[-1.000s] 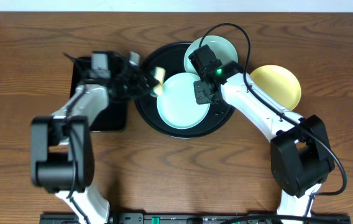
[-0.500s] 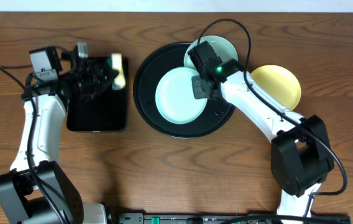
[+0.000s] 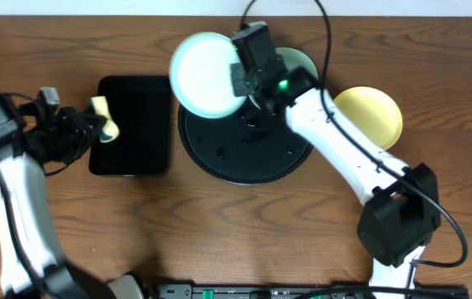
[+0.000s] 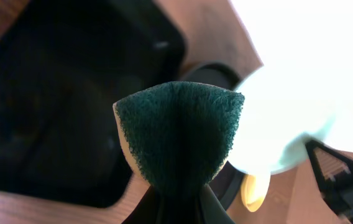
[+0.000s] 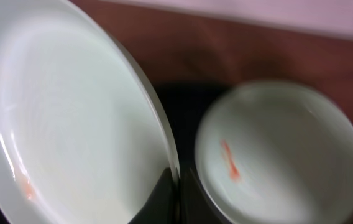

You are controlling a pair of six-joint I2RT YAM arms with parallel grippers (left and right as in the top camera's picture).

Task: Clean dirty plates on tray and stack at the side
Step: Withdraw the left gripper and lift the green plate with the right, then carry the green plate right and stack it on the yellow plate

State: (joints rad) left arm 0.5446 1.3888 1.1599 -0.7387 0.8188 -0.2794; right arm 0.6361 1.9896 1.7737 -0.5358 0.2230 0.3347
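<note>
The brown wooden table [image 3: 219, 241] looks the same, and the big round shiny black tray [image 3: 219, 158] has not moved. The smaller black rectangle tray [image 3: 136, 133] sits just beside it.

A second ago the pale mint round plate [image 3: 203, 71] lay flat in the big tray. Now I have lifted it up, and it hangs tilted over the tray's far left rim. My right gripper [image 3: 240, 83] is pinched tight on its edge.

The second mint plate [image 3: 302, 62] is on the tray's far right rim, with an orange streak [image 5: 228, 163] on it. The pale yellow round plate [image 3: 373, 116] waits on the table to the right.

My left gripper [image 3: 86, 129] has swung away from the big tray to the left edge of the small one. It is squeezed shut on the yellow sponge with a dark green scrub side [image 3: 103, 129].

I think wiping has stopped and this plate is leaving the tray. But I see a small orange smudge [image 5: 26, 186] on it, so it may not be clean.
</note>
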